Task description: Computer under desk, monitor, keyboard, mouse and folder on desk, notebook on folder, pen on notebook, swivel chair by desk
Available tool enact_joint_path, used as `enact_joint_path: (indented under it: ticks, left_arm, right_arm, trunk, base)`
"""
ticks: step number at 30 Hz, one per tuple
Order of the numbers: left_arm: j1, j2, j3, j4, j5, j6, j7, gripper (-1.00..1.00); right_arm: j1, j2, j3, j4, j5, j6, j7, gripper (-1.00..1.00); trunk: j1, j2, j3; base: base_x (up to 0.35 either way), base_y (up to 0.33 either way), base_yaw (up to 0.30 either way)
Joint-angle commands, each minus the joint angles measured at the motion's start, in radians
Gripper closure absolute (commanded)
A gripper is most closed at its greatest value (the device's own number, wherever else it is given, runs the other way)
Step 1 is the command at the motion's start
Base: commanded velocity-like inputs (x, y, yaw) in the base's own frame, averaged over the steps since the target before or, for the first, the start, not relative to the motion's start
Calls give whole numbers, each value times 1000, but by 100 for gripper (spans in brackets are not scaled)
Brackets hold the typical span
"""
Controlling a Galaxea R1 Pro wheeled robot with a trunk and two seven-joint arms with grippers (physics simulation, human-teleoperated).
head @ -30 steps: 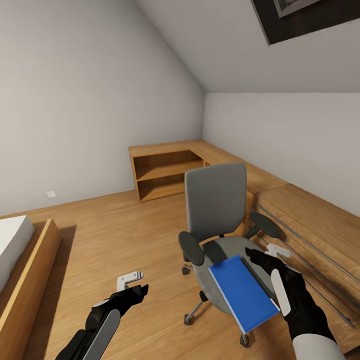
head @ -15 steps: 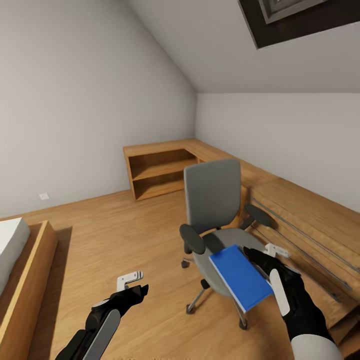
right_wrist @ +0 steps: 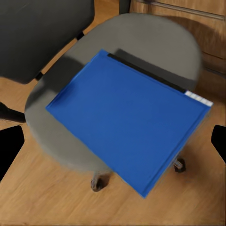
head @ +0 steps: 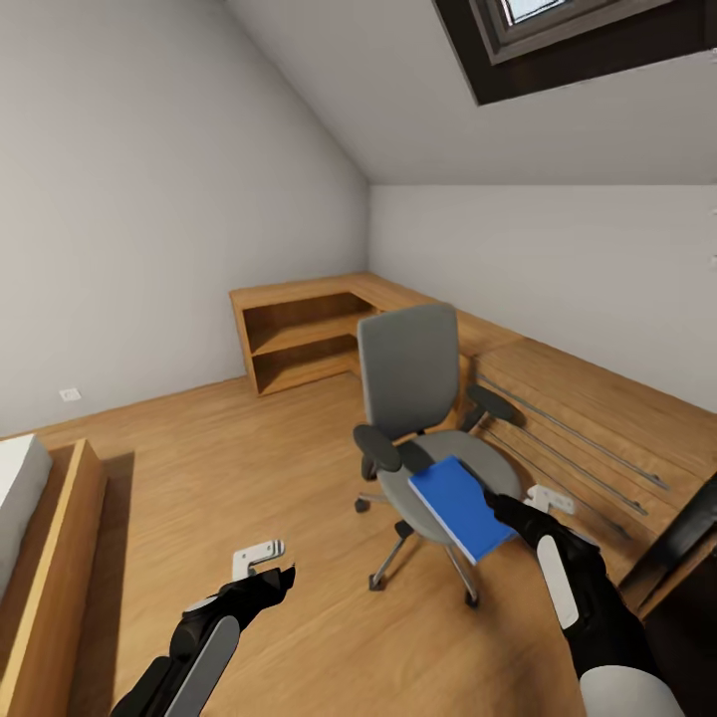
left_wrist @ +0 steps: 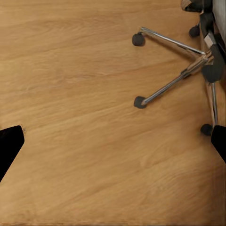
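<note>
No brand or readable writing shows anywhere; the folder [right_wrist: 125, 120] carries only a small white strip at one corner, too fine to read. Since a second ago the head camera has swung, so the whole scene sits further left and the skylight [head: 573, 35] shows more; the folder, which overhung the seat's front edge toward the robot, now appears higher and smaller over the seat. At the left, the left gripper [head: 261, 570] hovers over bare wood floor [head: 229, 448], its fingers spread wide and holding nothing; its wrist view looks down at the chair's chrome base [left_wrist: 181, 77]. In the middle stands the swivel chair [head: 413, 393], with the blue folder lying tilted on its grey seat. At the right, the right gripper [head: 523, 505] sits just beside the folder's near edge, fingers spread wide apart, pinching nothing
</note>
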Motion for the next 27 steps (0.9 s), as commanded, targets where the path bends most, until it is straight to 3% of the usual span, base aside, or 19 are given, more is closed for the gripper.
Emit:
enact_joint_path:
  ticks: [1, 9, 10, 12, 13, 16, 21, 27]
  left_arm:
    - [-1, 1, -3, -1, 11, 1, 10, -100]
    - [-1, 1, -2, -2, 14, 1, 8, -100]
    - [-1, 1, -1, -7, 16, 2, 7, -100]
    - [-1, 1, 0, -14, 17, 3, 7, -100]
    - [-1, 1, 2, -34, 18, 4, 7, -100]
    - [-1, 1, 2, -45, 20, 4, 7, -100]
    - [-1, 0, 3, -50, 20, 4, 8, -100]
    - [-1, 0, 3, -51, 21, 4, 8, -100]
  right_arm:
    - [-1, 0, -1, -1, -8, 5, -1, -100]
    - [-1, 0, -2, 0, -17, 5, 1, -100]
    - [-1, -2, -3, 9, -68, 5, 2, -100]
    - [-1, -4, -4, 17, -104, 5, 3, -100]
    - [-1, -10, -11, 40, -184, 5, 3, -100]
    - [-1, -18, -28, 66, -248, 5, 3, -100]
    - [-1, -23, -61, 113, -307, 5, 0, -100]
    - [-1, -25, -113, 157, -335, 4, -2, -100]
  trunk:
    - [-1, -1, -1]
    - [-1, -1, -1]
    - [-1, -1, -1]
    - [-1, -1, -1]
    - [-1, -1, -1]
    - [3, -8, -4]
    - [22, -43, -20]
    - [45, -85, -39]
  base:
    - [-326, -1, -11]
    - [-270, 67, -1]
    - [-34, 18, 0]
    - [-25, 13, 0]
    - [-9, 5, 0]
    - [-6, 3, 0]
    - [-2, 1, 0]
    - [0, 0, 0]
